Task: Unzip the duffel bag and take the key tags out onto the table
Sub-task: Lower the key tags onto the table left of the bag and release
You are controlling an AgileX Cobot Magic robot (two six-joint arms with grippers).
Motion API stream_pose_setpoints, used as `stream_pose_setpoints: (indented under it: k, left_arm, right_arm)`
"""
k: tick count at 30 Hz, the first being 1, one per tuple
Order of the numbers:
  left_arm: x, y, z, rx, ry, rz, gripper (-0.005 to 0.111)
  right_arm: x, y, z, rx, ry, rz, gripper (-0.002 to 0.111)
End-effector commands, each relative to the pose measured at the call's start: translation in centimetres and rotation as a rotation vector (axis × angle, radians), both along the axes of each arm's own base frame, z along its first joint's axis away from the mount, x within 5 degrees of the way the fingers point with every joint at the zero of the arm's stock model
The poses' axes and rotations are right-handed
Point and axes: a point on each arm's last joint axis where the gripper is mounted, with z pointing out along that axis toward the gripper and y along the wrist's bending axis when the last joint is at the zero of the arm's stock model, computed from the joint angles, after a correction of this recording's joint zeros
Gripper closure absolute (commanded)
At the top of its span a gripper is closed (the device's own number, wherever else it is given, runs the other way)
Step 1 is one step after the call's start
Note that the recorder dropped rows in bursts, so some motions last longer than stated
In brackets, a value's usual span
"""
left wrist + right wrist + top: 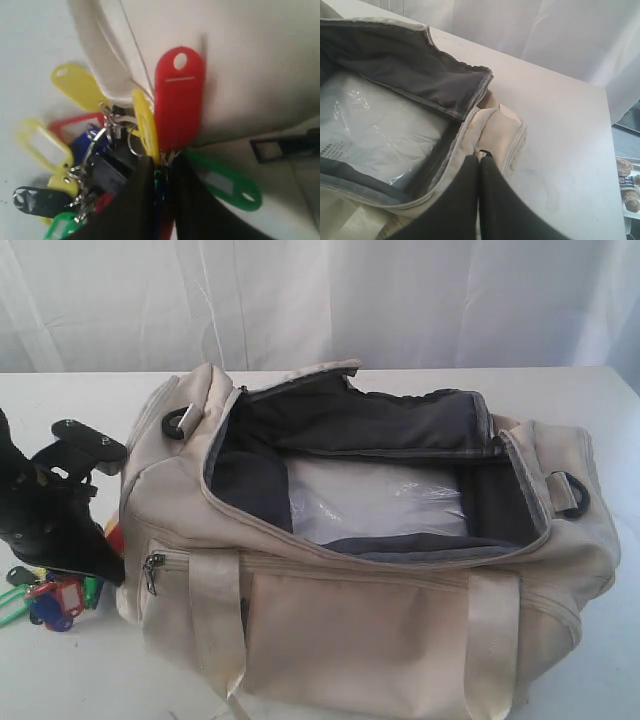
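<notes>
Cream duffel bag [380, 630] sits closest to me, top unzipped, dark lining gaping over a clear plastic packet [380, 500]. Just beside its left end, my left tool [162, 164] is clamped on the key tags [179, 95] (down at the plain white counter [60, 680]). My right tool [480, 159] has its fingers pressed together over the bag's other end. Farthest back, a white curtain [400, 300] closes off the room.

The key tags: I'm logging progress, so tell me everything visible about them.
The key tags are a bunch of flat plastic tags, red, yellow, green, blue and black, joined by metal rings. They are out of the duffel bag, low at the table beside its left end, one red tag against the fabric. The left claw is shut on the bunch.
</notes>
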Motion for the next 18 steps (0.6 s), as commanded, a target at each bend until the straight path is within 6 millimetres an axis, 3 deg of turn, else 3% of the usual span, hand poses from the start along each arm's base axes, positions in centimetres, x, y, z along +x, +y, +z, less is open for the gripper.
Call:
stream_pose_setpoints:
  k: [1,8,15,18]
  left_arm:
    - [-0.2,-1.5,-1.3,-0.032,0.03,-0.026,0.107]
    - [-0.5,-4.9,-1.2,-0.029,0.026,-0.157,0.107]
    - [0.0,-4.5,-1.3,-0.013,0.018,-0.154,0.106]
    - [0.0,-4.5,-1.3,-0.013,0.018,-0.154,0.091]
  right_arm:
    - [0.0,0.1,-0.5,0.006,-0.005,0.007,0.108]
    - [0.0,0.2,-0.6,0.013,-0.005,0.013,0.108]
    - [0.0,0.2,-0.6,0.013,-0.005,0.013,0.108]
    - [0.0,0.2,-0.6,0.013,-0.005,0.013,0.108]
